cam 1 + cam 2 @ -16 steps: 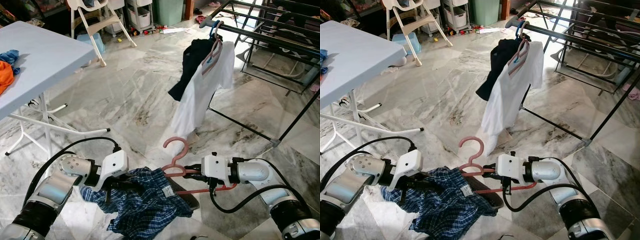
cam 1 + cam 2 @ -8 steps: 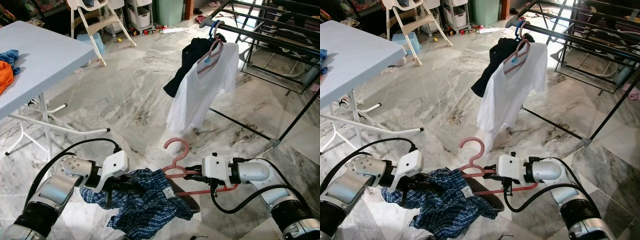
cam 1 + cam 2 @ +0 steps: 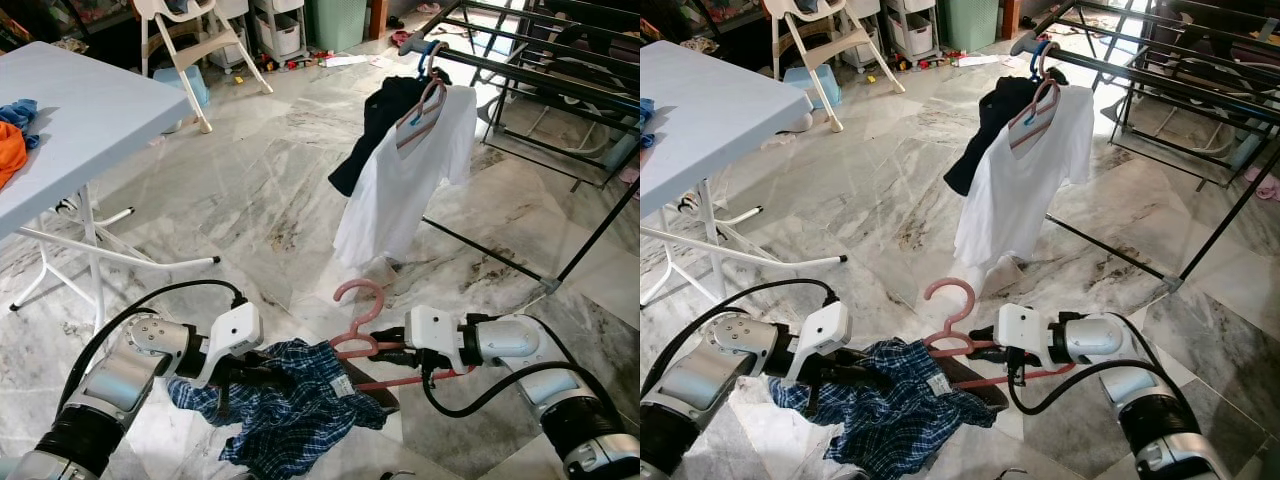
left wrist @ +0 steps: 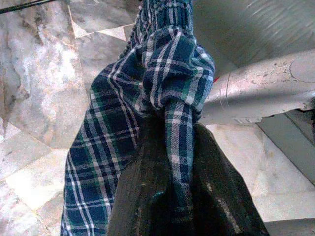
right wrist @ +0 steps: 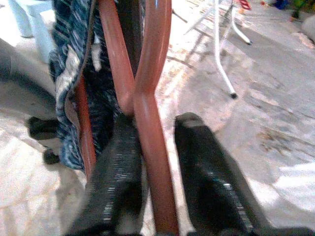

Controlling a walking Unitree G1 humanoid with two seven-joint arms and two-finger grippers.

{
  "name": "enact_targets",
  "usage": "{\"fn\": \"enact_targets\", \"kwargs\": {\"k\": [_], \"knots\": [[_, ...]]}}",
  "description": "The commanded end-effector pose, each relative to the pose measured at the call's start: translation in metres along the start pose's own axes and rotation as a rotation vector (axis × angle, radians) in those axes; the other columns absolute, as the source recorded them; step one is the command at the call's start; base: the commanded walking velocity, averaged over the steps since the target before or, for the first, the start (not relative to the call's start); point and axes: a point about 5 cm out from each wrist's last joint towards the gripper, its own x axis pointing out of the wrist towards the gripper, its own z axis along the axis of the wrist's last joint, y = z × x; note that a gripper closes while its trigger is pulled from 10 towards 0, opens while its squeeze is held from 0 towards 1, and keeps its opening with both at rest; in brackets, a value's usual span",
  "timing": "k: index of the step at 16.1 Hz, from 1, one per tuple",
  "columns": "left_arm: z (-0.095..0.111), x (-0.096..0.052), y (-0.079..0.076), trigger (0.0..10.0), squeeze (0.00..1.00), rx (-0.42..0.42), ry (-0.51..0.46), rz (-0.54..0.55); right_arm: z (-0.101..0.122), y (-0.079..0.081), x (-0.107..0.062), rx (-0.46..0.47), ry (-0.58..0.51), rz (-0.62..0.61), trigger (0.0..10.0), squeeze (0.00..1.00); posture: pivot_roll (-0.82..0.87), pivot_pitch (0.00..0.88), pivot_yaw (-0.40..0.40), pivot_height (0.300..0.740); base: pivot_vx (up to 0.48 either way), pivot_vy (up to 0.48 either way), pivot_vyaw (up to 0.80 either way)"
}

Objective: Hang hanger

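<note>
Marble floor, left gripper still clenching plaid shorts, right gripper open around pink hanger.

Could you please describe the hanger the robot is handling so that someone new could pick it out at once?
Low in the head views, above the marble floor, the two silver arms meet. Between them the right gripper's open fingers stand around a pink hanger, hook up, with blue plaid shorts draped on it, which the left gripper grips. The other pink hanger hangs on the drying rack, carrying a white T-shirt.
</note>
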Motion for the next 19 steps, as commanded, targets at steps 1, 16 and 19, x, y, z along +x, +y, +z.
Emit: {"fn": "enact_targets", "kwargs": {"k": [1, 16, 19], "knots": [[0.001, 0.004, -0.003, 0.0, 0.0, 0.016, -0.004, -0.033, 0.009, -0.004, 0.002, -0.024, -0.029, 0.024, 10.0, 1.0, -0.1, 0.114, 0.063, 0.74, 0.0, 0.0, 0.0], [-0.017, -0.019, 0.022, 0.0, 0.0, 0.002, 0.007, 0.27, -0.003, -0.013, -0.017, -0.028, 0.13, 0.089, 10.0, 1.0, -0.08, 0.103, 0.052, 0.74, 0.0, 0.0, 0.0], [-0.017, -0.025, 0.026, 0.0, 0.0, 0.009, -0.003, 0.316, -0.005, -0.032, -0.017, -0.122, 0.203, -0.129, 10.0, 1.0, -0.08, 0.103, 0.053, 0.74, 0.0, 0.0, 0.0]]}}
